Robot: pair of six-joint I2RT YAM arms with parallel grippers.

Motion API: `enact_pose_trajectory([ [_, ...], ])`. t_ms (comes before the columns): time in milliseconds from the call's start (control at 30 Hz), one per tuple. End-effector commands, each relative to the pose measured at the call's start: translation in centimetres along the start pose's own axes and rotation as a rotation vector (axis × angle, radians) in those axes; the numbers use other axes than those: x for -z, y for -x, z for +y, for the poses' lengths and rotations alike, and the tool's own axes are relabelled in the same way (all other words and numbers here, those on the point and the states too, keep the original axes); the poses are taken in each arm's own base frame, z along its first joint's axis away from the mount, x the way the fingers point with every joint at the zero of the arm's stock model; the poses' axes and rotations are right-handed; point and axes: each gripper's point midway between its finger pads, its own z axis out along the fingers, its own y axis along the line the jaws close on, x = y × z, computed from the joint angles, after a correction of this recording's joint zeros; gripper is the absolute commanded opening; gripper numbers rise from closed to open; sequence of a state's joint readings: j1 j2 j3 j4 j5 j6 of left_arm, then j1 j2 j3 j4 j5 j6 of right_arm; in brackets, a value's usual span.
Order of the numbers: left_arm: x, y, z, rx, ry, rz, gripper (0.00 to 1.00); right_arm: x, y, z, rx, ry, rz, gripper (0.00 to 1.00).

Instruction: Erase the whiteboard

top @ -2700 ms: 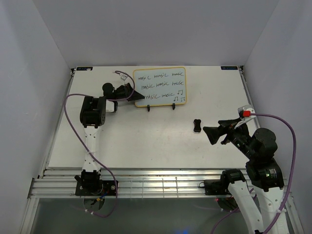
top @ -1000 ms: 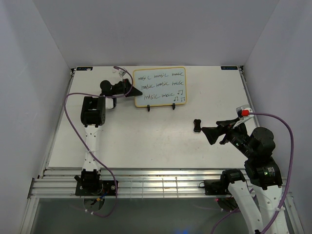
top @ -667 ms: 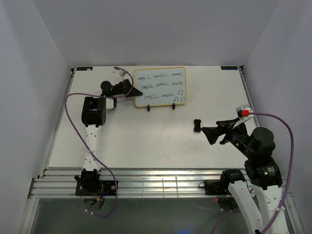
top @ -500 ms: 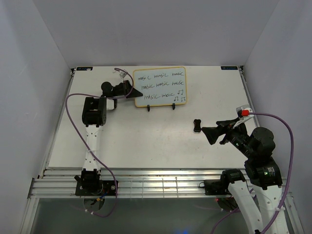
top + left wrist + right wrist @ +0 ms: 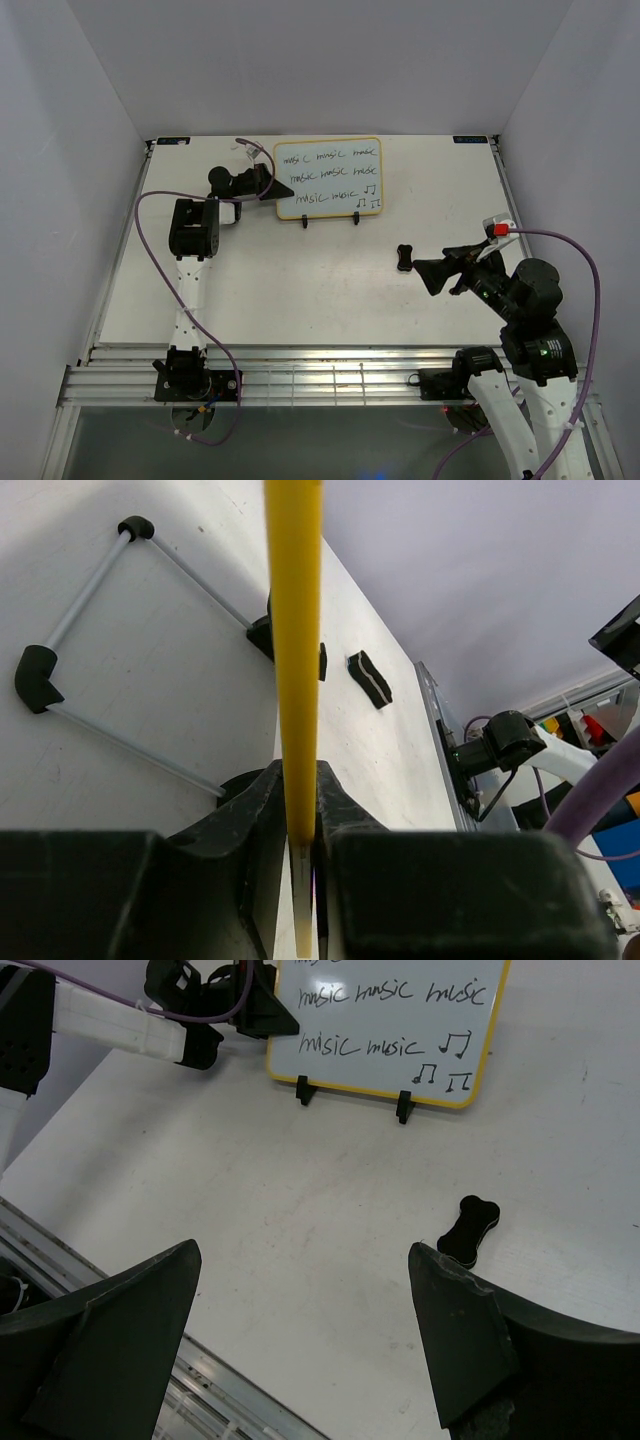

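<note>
The whiteboard (image 5: 328, 177), yellow-framed and covered in black "music" words and notes, leans on its wire stand at the back of the table. My left gripper (image 5: 272, 190) is at its left edge. In the left wrist view the yellow frame (image 5: 293, 630) runs down between the two fingers, my left gripper (image 5: 298, 770) shut on it. The small black bone-shaped eraser (image 5: 404, 257) lies on the table right of centre. My right gripper (image 5: 420, 270) hovers just right of it, wide open and empty. The right wrist view shows the eraser (image 5: 468, 1228) near the right finger and the whiteboard (image 5: 400, 1020) above.
The thin wire stand (image 5: 130, 640) lies behind the board with black feet (image 5: 305, 222) in front. White walls close in the table on three sides. A metal rail (image 5: 300, 375) runs along the near edge.
The left gripper stayed at the board's left edge and has narrowed onto the yellow frame. The right arm has barely shifted, its jaws still wide.
</note>
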State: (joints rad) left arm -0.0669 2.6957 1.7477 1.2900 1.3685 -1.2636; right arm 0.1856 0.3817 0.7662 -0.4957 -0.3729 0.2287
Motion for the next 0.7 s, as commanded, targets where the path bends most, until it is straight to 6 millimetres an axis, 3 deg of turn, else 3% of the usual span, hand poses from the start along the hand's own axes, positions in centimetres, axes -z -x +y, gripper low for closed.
enact_pose_trajectory([
  [0, -0.9, 1.2, -0.8, -0.056, -0.007, -0.013, 0.25, -0.4, 0.6, 0.2, 0.011, 0.017, -0.025, 0.9],
  [133, -0.9, 1.0, -0.8, -0.062, -0.012, -0.011, 0.2, -0.4, 0.5, 0.0, 0.011, 0.012, -0.023, 0.9],
  [233, -0.9, 0.9, -0.9, -0.063, -0.016, -0.011, 0.1, -0.5, 0.3, -0.1, 0.009, 0.008, -0.02, 0.9],
  [267, -0.9, 0.9, -0.9, -0.064, -0.018, -0.011, 0.0, -0.5, 0.3, -0.1, 0.01, 0.009, -0.018, 0.9],
  [533, -1.2, 2.3, -2.7, -0.12, -0.033, -0.029, 0.0, -0.6, 0.0, -0.2, 0.009, 0.007, -0.016, 0.9],
  [667, -1.4, 4.2, -4.4, -0.168, -0.036, -0.074, 0.0, -0.6, -0.2, -0.3, 0.008, 0.005, -0.014, 0.9],
])
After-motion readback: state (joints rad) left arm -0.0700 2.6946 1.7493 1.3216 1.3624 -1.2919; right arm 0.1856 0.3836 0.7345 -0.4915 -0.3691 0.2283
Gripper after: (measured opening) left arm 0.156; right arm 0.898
